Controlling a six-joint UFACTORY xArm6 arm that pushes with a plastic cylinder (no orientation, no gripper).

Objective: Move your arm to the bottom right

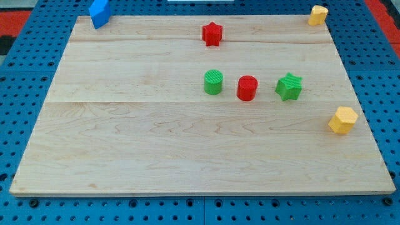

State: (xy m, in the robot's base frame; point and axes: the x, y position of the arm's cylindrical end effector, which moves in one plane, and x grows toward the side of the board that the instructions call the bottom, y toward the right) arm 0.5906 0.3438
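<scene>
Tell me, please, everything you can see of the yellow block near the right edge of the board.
The yellow block is a small, chunky, many-sided piece, apparently hexagonal, with a flat lighter top face and darker orange-yellow side walls. It looks like matt plastic. It stands flat on the wooden board, close to the view's right edge and below the green star. Nothing touches it except the board. My tip does not show in the view.

No part of my arm shows in the camera view. My rod and my tip lie outside it, so their colour, shape and markings cannot be told, perhaps because they sit beyond its edge.
</scene>
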